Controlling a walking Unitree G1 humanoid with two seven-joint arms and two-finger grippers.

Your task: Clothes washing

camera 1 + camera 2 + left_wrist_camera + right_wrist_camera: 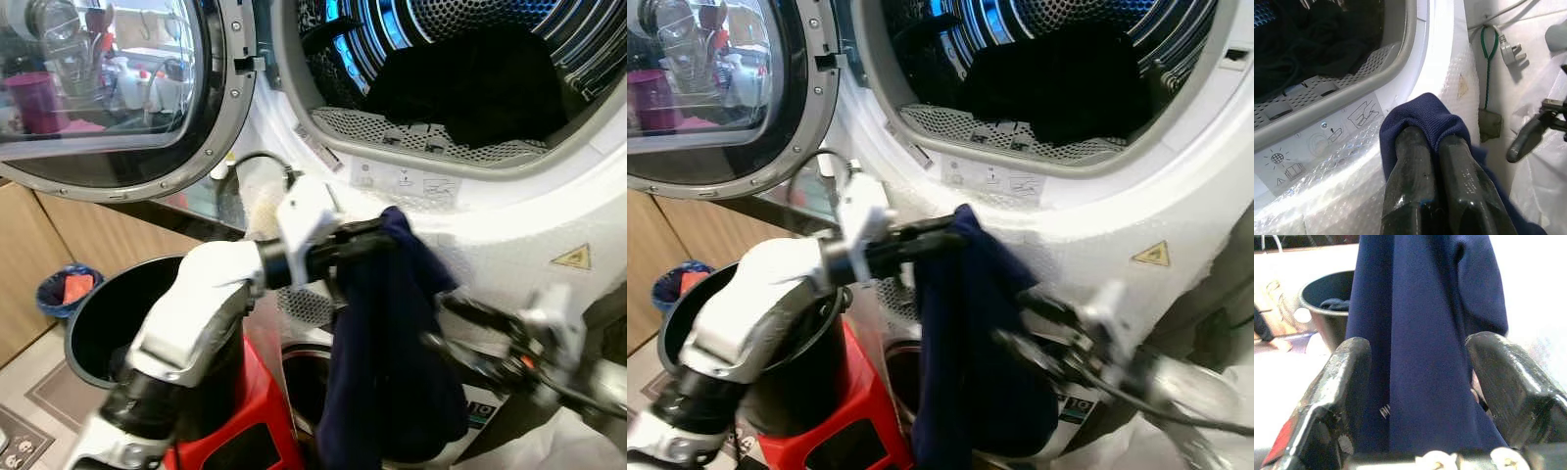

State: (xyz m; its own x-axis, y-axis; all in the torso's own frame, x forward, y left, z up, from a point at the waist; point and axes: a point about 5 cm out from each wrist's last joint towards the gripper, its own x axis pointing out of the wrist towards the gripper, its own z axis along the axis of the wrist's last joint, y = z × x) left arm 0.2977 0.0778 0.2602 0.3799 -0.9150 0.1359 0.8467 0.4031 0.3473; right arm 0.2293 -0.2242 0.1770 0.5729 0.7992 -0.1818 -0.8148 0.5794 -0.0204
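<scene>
Item: navy garment, pinched by our left gripper; right gripper spread around it. We hold it below the drum rim.

Left white arm raised, reaching forward and rightward at mid-height. Left gripper with two long black fingers closed together, pinching fold of dark navy blue cloth garment, fabric draped over fingertips. Right silver arm extended from lower right, blurred. Right gripper spread wide, fingers either side of hanging garment, not clamped.
</scene>
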